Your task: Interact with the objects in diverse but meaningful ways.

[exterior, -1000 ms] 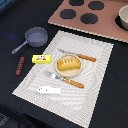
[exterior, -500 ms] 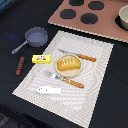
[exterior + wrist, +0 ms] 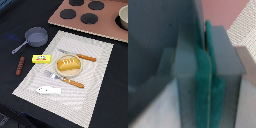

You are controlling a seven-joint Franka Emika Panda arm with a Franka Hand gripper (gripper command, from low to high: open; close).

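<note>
Golden bread loaf (image 3: 68, 63) on round plate (image 3: 77, 70) mid-counter, between orange-handled knife (image 3: 76, 55) and fork (image 3: 64, 79); green-padded claw (image 3: 206, 75) pressed together, gripping the thin wall of a dark grey pot.

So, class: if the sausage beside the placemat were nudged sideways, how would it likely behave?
The sausage looks like a thin, rounded rod lying flat on the dark cloth, so it would probably roll if pushed across its length. It appears small, likely light. It seems a rigid toy, so probably stiff.

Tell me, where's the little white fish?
In the exterior view the fish lies on the placemat's near left corner, just below the fork.
</note>
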